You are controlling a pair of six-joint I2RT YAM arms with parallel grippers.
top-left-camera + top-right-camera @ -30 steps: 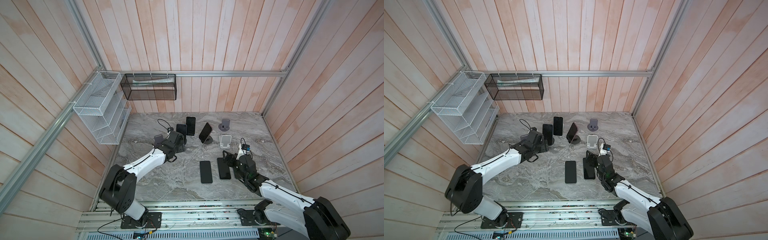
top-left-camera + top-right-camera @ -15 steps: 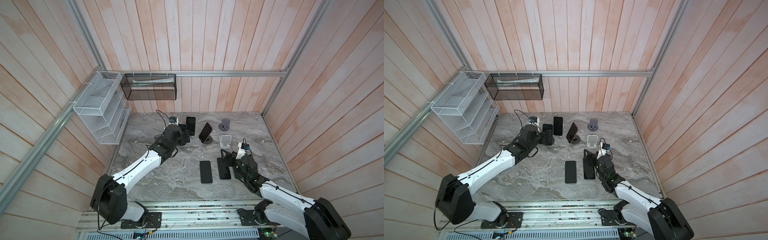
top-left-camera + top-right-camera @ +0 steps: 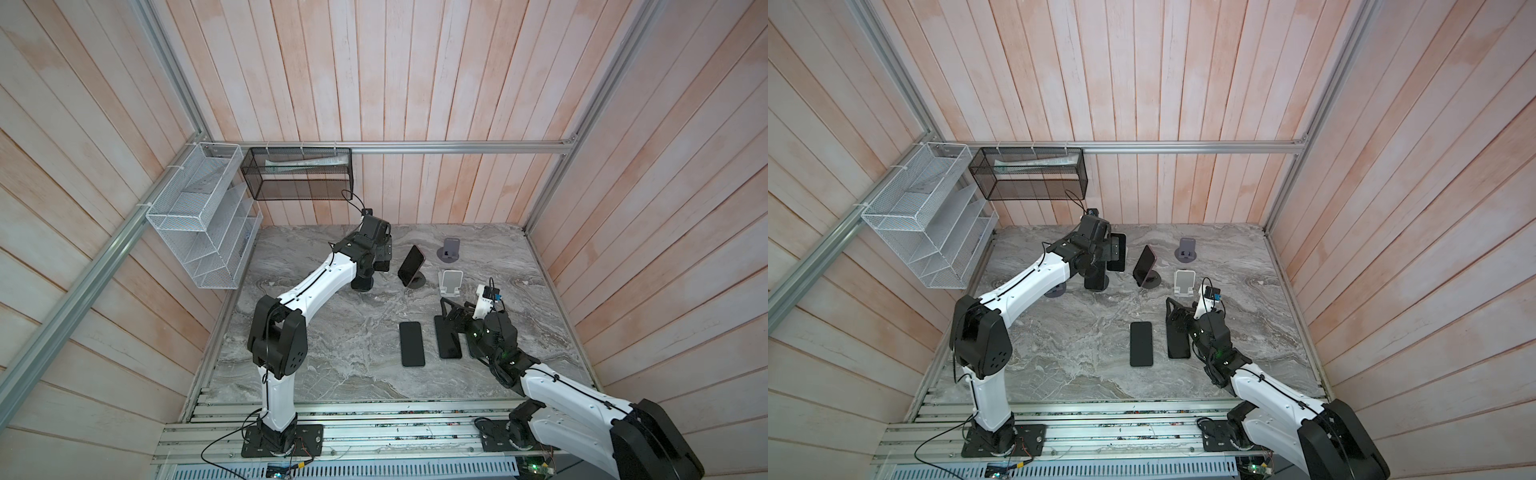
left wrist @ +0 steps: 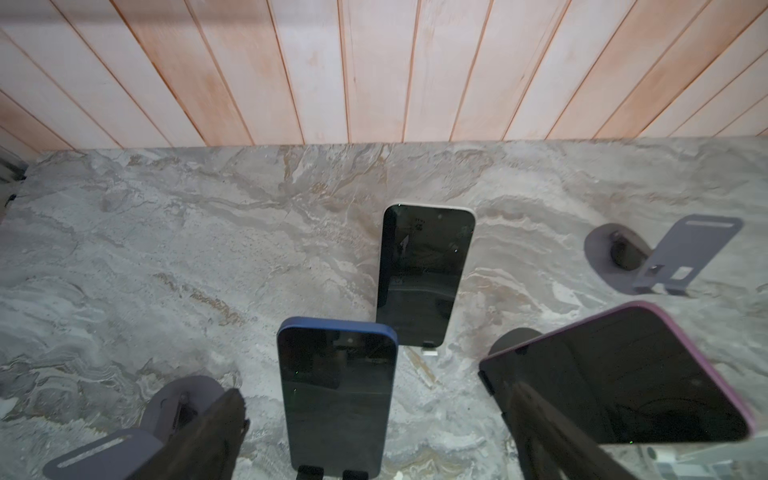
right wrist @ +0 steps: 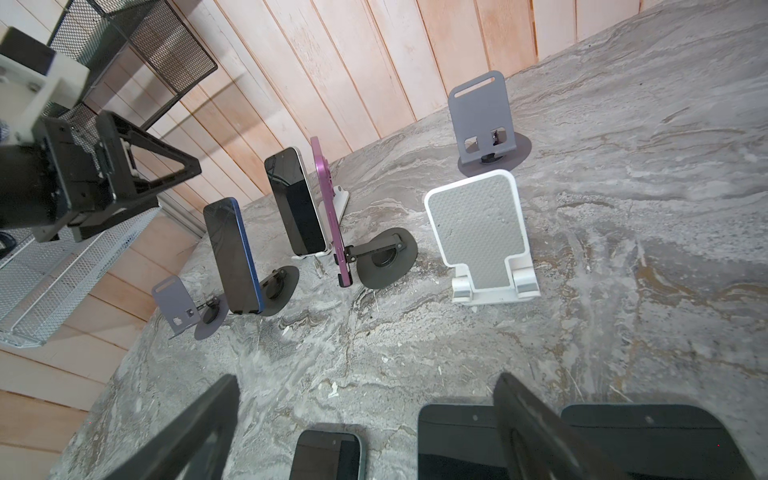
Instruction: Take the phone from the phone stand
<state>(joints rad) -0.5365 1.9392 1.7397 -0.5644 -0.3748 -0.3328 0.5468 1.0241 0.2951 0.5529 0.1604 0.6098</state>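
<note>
I'm watching the left gripper point(image 3: 382, 257) finishing its reach to the back row. Over the last second it has been climbing off the table point(image 3: 332, 357) and swinging out over the stands, and its fingers point(image 4: 208, 432) have been spreading to their widest, holding nothing. In the left wrist view they are now straddling the blue phone point(image 4: 336, 395), which is leaning upright in its stand point(image 5: 276, 286), untouched. I'm reading this as the approach for the next lift, not yet a grasp.

Meanwhile the right gripper point(image 3: 455, 307) is hanging low over the flat phones point(image 3: 411, 344) at the front. Its fingers point(image 5: 532, 428) have been easing apart too and are gaping, gripping nothing, with one finger passing over a phone lying beneath. That is telling me a phone is already down and released there. Next I'm planning to bring the left fingers down around the blue phone's edges.
</note>
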